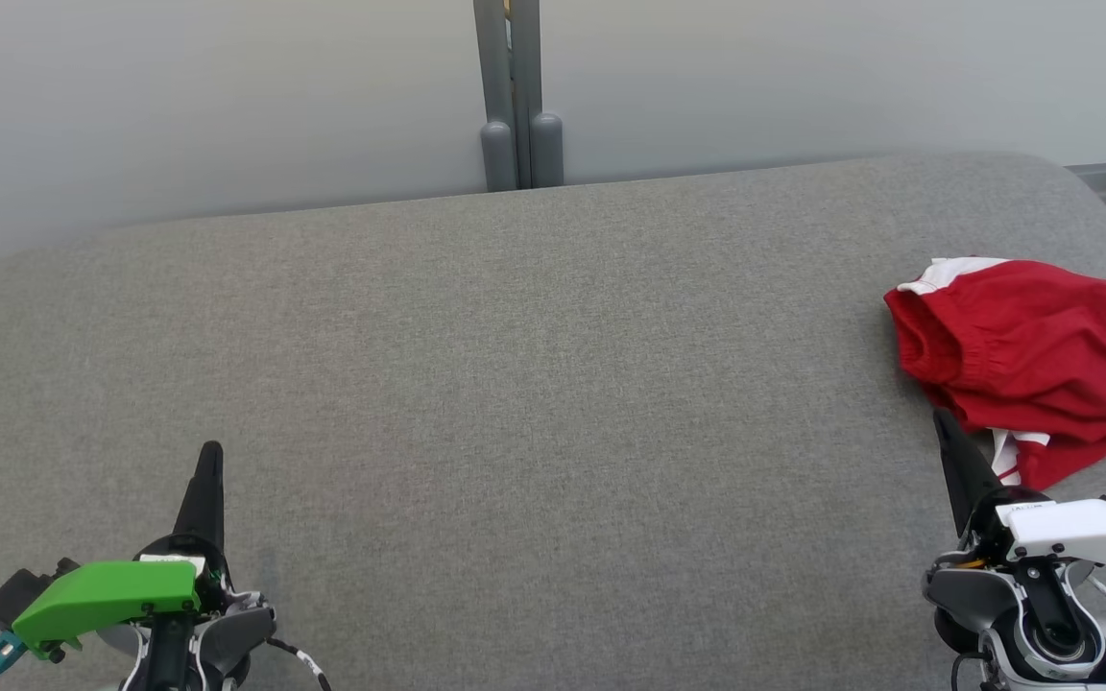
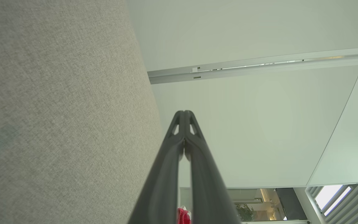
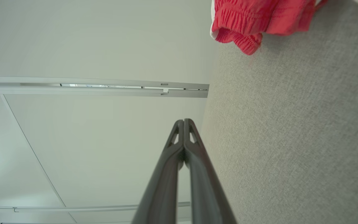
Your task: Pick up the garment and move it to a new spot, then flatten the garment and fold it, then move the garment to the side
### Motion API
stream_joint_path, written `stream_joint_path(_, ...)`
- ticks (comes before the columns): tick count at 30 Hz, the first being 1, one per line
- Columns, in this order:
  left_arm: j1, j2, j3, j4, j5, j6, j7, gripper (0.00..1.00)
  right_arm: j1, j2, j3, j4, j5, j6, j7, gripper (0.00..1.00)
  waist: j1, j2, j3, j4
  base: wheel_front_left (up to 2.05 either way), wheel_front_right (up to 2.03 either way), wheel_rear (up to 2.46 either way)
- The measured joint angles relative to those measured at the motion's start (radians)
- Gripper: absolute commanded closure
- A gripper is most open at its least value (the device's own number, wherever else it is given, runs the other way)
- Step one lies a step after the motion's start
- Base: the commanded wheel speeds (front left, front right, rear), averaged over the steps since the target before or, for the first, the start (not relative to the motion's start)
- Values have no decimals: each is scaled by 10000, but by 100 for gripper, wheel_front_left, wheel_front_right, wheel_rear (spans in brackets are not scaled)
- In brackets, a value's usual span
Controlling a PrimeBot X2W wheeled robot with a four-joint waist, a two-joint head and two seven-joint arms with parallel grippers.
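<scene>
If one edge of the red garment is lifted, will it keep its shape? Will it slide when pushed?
The red garment lies in soft crumpled folds, so it will probably hang limp and feel light. Pushed on the textured grey surface, it may bunch rather than slide.

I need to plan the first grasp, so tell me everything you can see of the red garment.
The red garment looks like soft shorts with a gathered elastic waistband and white trim at the top edge and underneath. It lies crumpled at the right end of the grey fabric surface, resting on it. The right gripper, shut, points beside its near edge without touching it.
</scene>
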Motion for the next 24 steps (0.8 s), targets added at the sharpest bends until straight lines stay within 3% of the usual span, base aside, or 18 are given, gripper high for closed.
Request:
stream_joint_path(14, -88, 6, 88, -169, -959, -84, 222, 100, 0, -6, -128, -171, 995, 0, 253, 100, 0, 0, 26, 15, 0, 0, 0)
stream_joint_path(24, -90, 6, 92, -171, -970, -88, 228, 100, 0, -6, -132, -174, 1003, 0, 263, 100, 0, 0, 27, 15, 0, 0, 0)
